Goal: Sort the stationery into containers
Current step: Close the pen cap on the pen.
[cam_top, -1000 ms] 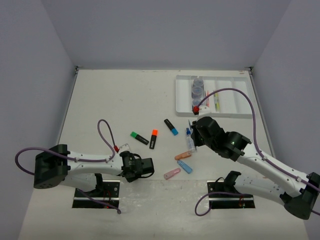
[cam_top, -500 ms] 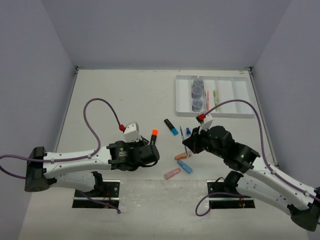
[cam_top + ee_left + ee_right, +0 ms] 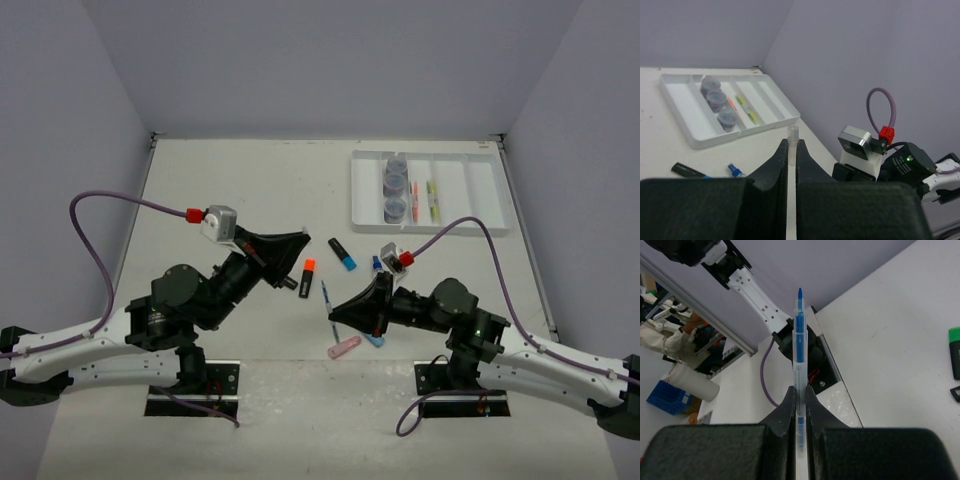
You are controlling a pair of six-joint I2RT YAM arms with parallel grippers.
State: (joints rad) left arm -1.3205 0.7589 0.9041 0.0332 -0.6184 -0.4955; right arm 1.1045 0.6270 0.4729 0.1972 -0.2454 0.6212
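Left gripper clamped on small clear pen cap; right gripper clamped on blue pen, lower end cut off; white tray at far right: three jars fill one compartment, coloured pens alongside.

The tray sits at the far right corner of the surface. Three jars stand in a row in its second compartment from the left, and thin pens lie just right of them. Two highlighters lie mid-surface, in front of the tray. A capsule piece lies near the near edge.
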